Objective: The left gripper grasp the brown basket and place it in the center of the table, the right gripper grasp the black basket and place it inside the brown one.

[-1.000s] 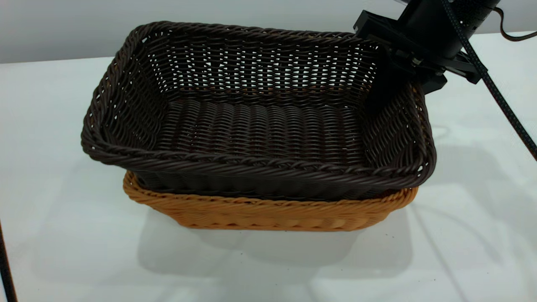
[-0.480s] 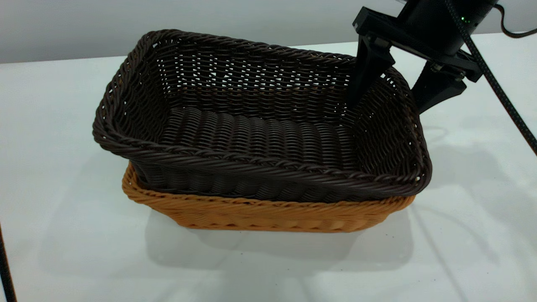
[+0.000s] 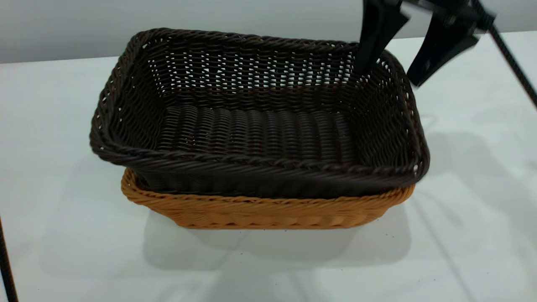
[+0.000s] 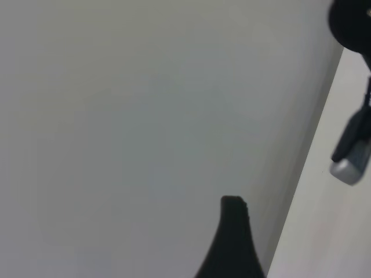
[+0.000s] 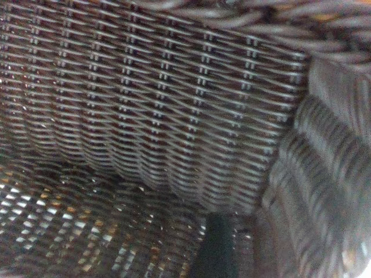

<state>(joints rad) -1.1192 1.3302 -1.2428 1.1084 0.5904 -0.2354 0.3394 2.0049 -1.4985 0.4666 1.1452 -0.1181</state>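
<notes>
The black basket (image 3: 256, 126) sits nested inside the brown basket (image 3: 260, 212) on the white table (image 3: 63, 235); only the brown basket's near rim and wall show below it. My right gripper (image 3: 387, 79) is open just above the black basket's far right corner. One finger (image 3: 375, 37) hangs over the inside of the wall and the other is outside it, and neither touches the rim. The right wrist view is filled with the black basket's weave (image 5: 156, 110). My left gripper (image 4: 232, 246) shows only in its own wrist view, away from the baskets.
The right arm's braided cable (image 3: 512, 63) runs down past the basket's right side. A thin black cable (image 3: 4, 268) stands at the near left edge. White tabletop lies all round the baskets, with a grey wall behind.
My right gripper went from shut on the black basket's far right corner to open, then rose a little. The black basket settled lower and more level into the brown one.
</notes>
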